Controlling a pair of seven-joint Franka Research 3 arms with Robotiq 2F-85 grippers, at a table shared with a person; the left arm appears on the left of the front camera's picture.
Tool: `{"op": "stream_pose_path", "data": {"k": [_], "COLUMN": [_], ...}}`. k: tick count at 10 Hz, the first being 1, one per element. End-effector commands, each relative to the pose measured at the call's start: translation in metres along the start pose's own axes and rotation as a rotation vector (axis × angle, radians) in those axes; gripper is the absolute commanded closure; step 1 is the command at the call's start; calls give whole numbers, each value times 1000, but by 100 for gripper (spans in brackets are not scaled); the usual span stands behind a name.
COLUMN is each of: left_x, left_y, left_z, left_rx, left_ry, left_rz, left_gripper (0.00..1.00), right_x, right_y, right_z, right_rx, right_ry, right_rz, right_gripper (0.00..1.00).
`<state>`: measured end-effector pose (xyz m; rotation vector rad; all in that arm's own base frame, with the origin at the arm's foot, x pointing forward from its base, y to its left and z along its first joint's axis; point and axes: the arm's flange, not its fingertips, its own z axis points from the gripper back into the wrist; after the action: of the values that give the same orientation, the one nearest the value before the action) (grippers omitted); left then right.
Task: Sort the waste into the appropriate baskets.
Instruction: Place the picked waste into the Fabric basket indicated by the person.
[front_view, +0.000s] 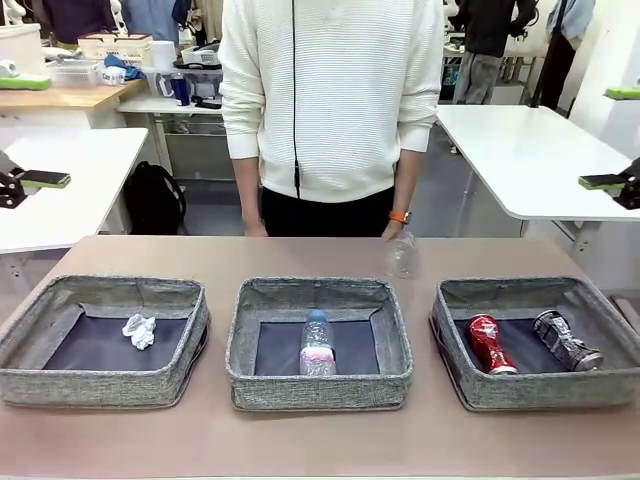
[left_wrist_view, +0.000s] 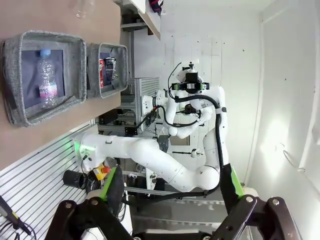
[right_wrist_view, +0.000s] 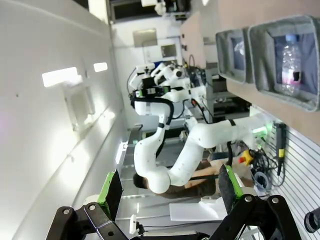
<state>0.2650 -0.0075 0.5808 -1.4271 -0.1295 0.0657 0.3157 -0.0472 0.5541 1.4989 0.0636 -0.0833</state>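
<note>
Three grey baskets stand in a row. The left basket (front_view: 100, 385) holds a crumpled paper ball (front_view: 139, 330). A clear bottle (front_view: 317, 343) lies in the middle basket (front_view: 320, 390). The right basket (front_view: 540, 392) contains a red can (front_view: 491, 343) and a dark can (front_view: 566, 340). Behind them a crushed clear container (front_view: 402, 254) sits on the table by the person's hand. My left gripper (front_view: 30, 130) (left_wrist_view: 170, 200) and right gripper (front_view: 613, 137) (right_wrist_view: 170, 200) hang open and empty at the picture's edges, high and well clear of the table.
A person in a white sweater (front_view: 330, 100) stands at the far edge of the brown table (front_view: 320, 445). Each wrist view looks sideways across at the other arm, the right arm (left_wrist_view: 190, 85) and the left arm (right_wrist_view: 150, 85).
</note>
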Motion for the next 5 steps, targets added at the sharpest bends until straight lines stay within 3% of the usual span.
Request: {"op": "stream_pose_path", "data": {"k": [1, 5], "left_x": [1, 1], "left_y": [-3, -3], "left_z": [1, 1], "left_rx": [-24, -24], "left_ry": [3, 3], "left_rz": [-28, -28], "left_gripper": [0, 0], "right_x": [1, 1], "right_y": [3, 3], "right_z": [5, 5], "right_rx": [14, 14], "right_ry": [9, 9], "right_rz": [19, 19], "right_gripper": [0, 0]}}
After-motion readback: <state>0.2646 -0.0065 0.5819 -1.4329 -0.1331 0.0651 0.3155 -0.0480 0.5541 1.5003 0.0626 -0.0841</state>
